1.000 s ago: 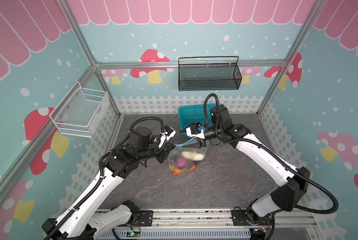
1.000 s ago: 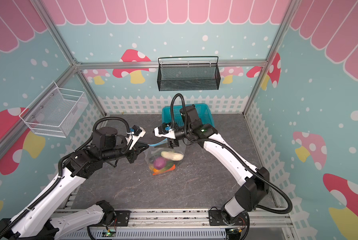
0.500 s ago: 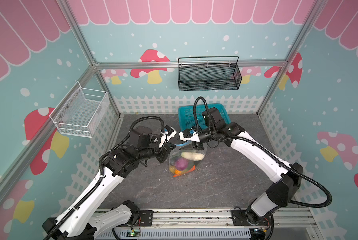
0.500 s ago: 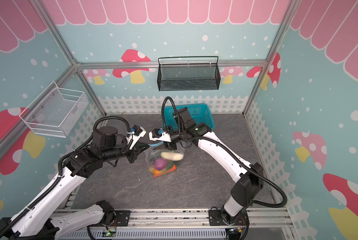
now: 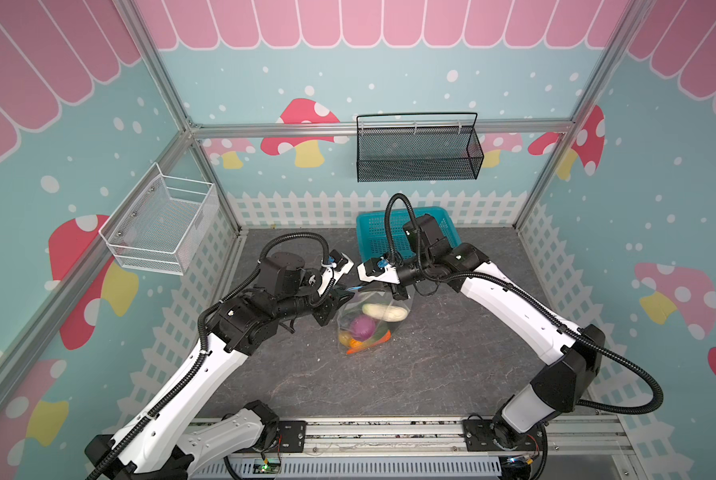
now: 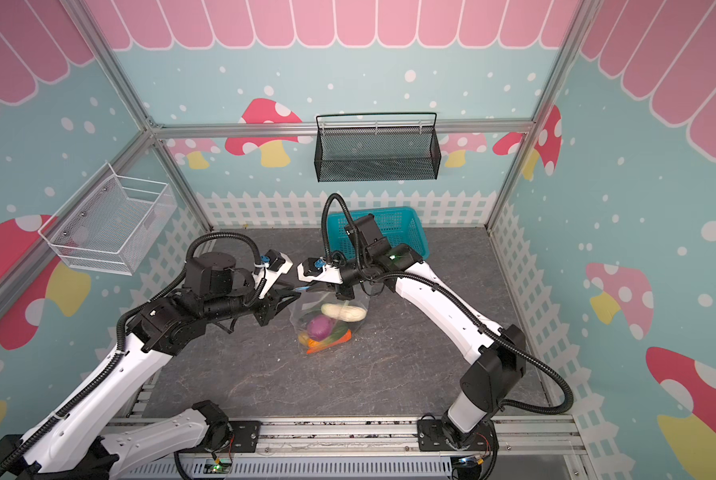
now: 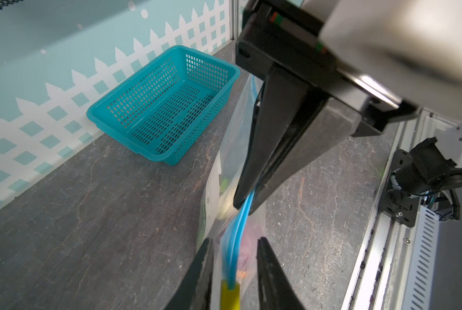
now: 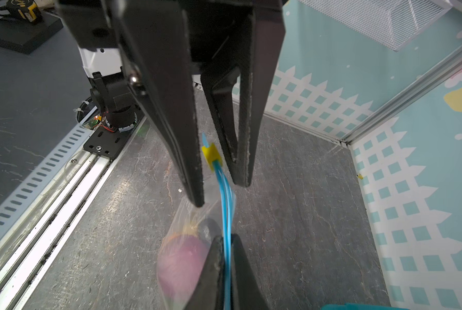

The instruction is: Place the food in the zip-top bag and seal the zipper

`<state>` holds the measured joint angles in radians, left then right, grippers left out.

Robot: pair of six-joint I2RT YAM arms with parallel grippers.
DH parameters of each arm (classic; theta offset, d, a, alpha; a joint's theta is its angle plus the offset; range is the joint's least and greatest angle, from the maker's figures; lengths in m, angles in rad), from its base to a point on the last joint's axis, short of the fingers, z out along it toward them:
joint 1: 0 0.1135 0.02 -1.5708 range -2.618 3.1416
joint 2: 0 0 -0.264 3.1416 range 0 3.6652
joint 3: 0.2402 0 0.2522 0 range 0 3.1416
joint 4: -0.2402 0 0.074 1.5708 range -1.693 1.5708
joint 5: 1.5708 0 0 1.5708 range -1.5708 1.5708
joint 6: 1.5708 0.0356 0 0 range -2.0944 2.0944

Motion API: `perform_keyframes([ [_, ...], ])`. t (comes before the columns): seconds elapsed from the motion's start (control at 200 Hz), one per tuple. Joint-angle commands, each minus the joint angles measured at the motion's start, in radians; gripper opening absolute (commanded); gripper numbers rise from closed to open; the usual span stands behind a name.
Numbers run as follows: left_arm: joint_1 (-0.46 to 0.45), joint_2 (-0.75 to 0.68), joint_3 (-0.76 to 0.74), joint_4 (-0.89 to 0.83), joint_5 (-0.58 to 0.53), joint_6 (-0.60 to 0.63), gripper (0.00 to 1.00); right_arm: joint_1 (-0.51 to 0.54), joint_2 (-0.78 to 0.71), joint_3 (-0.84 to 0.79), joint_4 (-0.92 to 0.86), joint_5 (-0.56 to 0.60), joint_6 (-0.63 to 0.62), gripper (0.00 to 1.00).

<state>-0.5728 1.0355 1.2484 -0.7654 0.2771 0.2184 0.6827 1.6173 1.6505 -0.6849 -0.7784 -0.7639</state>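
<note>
The zip-top bag (image 5: 350,309) lies near the middle of the surface (image 5: 431,374), with the food (image 5: 362,326) in it. The basket (image 5: 371,237) stands behind it, slightly right, at the far wall.

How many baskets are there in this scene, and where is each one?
3. A white wire basket hangs on the left wall; a black mesh basket hangs on the back wall; a teal basket stands on the table at the back. None seems hidden.

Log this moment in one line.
left end effector: open, straddling yellow slider | right end effector: shut on zipper | vegetables: inside bag
</note>
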Motion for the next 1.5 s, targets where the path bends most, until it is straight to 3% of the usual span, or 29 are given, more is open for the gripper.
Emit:
perform_keyframes([
  [0.0,-0.007,-0.035,-0.002,0.006,-0.023,0.023,0.41,0.008,0.018,0.027,-0.020,0.006,-0.030,0.05],
  [0.115,0.003,-0.079,-0.032,0.006,-0.050,-0.009,0.42,0.008,0.019,0.027,-0.020,0.007,-0.035,0.03],
  [0.275,0.025,-0.161,-0.128,0.022,-0.007,-0.039,0.45,0.006,0.021,0.030,-0.018,0.020,-0.047,0.01],
  [0.535,0.056,-0.191,-0.256,0.183,0.018,-0.206,0.49,0.006,0.030,0.029,-0.018,0.011,-0.047,0.01],
  [0.825,0.056,-0.190,-0.258,0.259,0.008,-0.168,0.42,0.006,0.032,0.030,-0.016,-0.004,-0.043,0.01],
  [0.975,0.057,-0.178,-0.239,0.239,0.018,-0.151,0.22,0.005,0.034,0.035,-0.014,0.003,-0.037,0.00],
  [1.316,0.057,-0.221,-0.256,0.204,0.016,-0.132,0.29,0.004,0.039,0.055,-0.016,0.025,-0.028,0.00],
  [1.491,0.057,-0.210,-0.241,0.181,0.027,-0.124,0.20,0.004,0.049,0.063,-0.016,0.021,-0.023,0.00],
])
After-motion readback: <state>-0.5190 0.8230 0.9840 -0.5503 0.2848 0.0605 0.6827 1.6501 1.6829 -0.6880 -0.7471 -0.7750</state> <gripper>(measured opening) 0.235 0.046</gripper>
